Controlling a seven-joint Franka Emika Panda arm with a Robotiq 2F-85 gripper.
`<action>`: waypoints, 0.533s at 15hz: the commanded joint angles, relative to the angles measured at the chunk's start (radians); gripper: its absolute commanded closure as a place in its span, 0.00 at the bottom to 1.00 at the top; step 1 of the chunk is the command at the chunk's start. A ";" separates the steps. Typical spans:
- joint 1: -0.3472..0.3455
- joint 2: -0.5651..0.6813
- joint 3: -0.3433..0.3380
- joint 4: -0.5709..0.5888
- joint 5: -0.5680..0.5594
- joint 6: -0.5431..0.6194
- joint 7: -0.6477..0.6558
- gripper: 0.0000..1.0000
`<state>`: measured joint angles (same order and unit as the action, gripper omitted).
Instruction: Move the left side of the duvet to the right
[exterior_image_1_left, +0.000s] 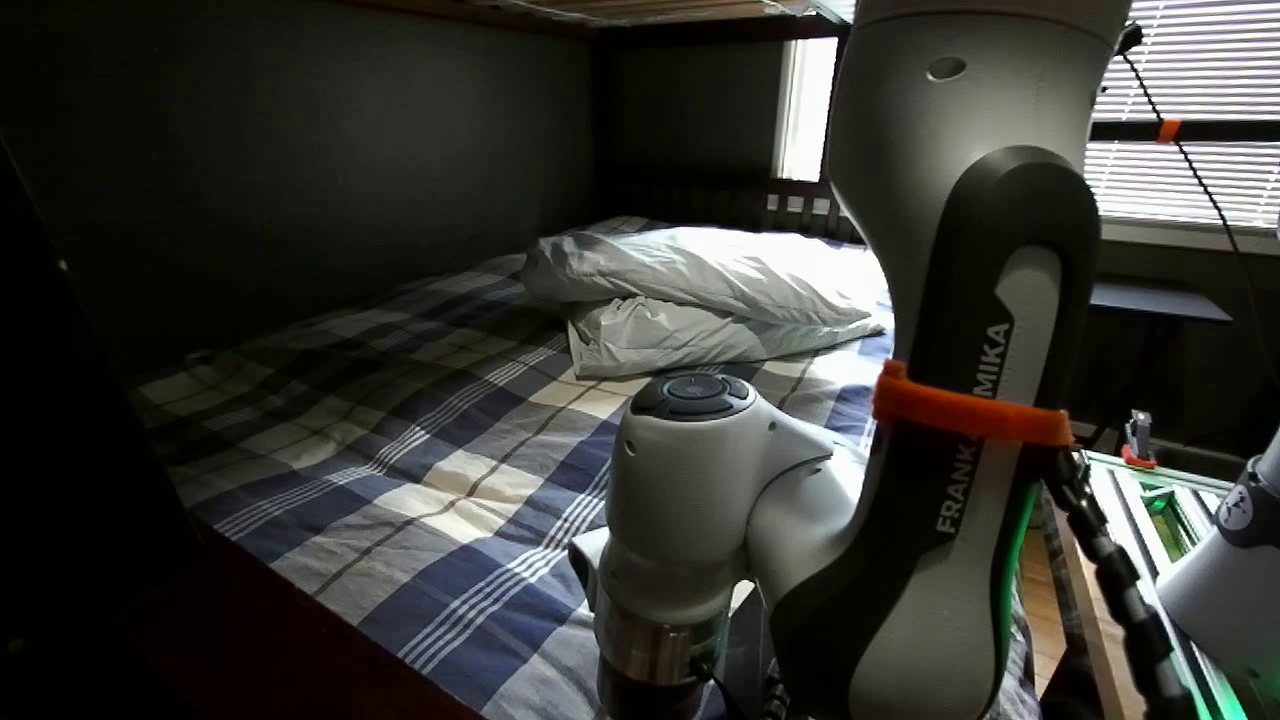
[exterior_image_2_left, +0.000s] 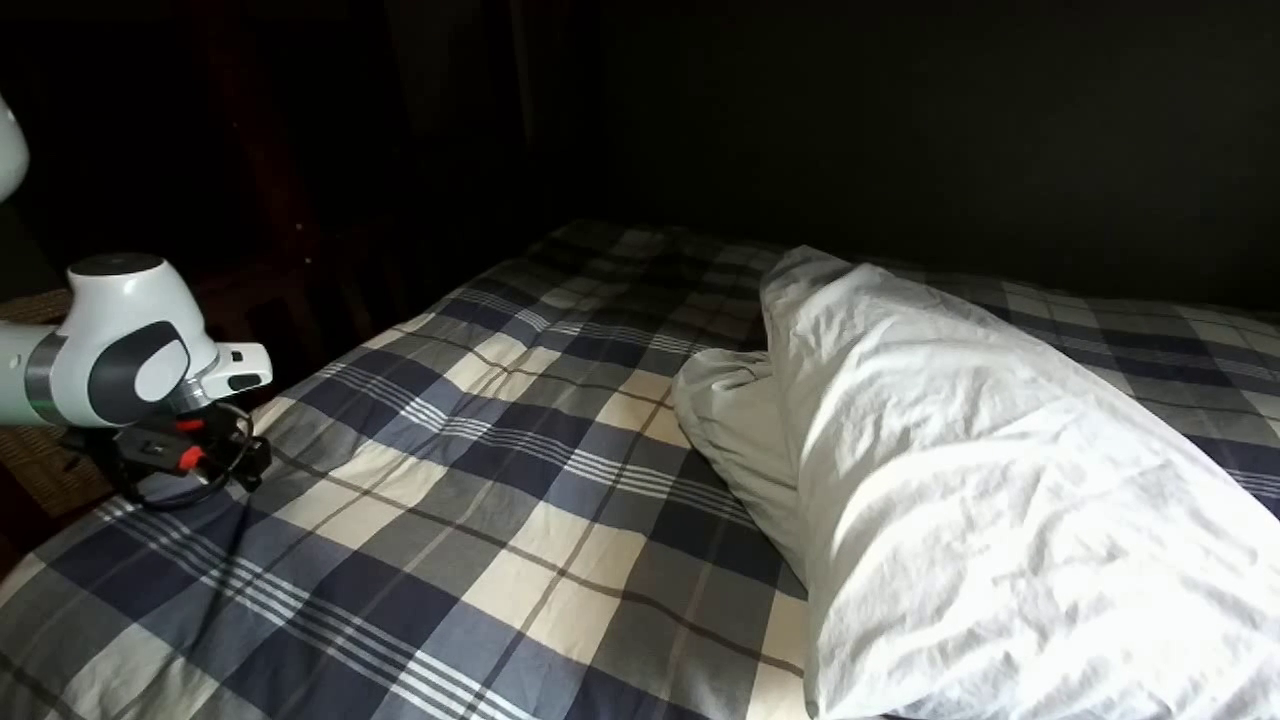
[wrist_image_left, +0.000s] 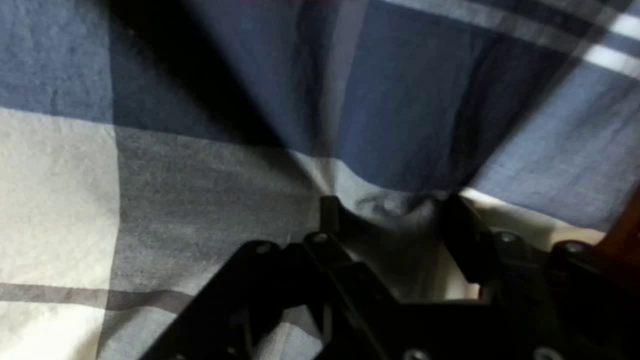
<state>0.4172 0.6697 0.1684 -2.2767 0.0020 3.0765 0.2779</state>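
Note:
The duvet, in navy, grey and cream plaid, covers the bed in both exterior views (exterior_image_1_left: 460, 490) (exterior_image_2_left: 560, 570). It fills most of the wrist view (wrist_image_left: 175, 200). My gripper (wrist_image_left: 390, 212) points down onto the duvet near the bed's edge. Its two black fingers stand apart, with puckered grey and navy cloth between them. Creases run from the fingertips across the cloth. In an exterior view the dark gripper (exterior_image_2_left: 245, 470) is at the duvet's edge at the far left, its fingertips too dark to make out. In an exterior view the arm's wrist (exterior_image_1_left: 665, 560) shows, but the fingers are out of view.
White rumpled pillows lie on the duvet in both exterior views (exterior_image_1_left: 700, 280) (exterior_image_2_left: 1000, 520). A dark wall (exterior_image_1_left: 300, 150) runs along the bed's far side. A dark bed frame rail (exterior_image_1_left: 300, 620) borders the near edge. Upper bunk slats (exterior_image_1_left: 640, 10) hang overhead.

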 joint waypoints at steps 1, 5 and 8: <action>0.013 0.040 0.007 0.035 0.026 -0.002 -0.026 0.75; 0.022 0.024 0.003 0.028 0.024 -0.009 -0.028 1.00; 0.029 -0.003 0.001 0.017 0.023 -0.029 -0.028 1.00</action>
<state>0.4208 0.6637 0.1687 -2.2743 0.0020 3.0747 0.2663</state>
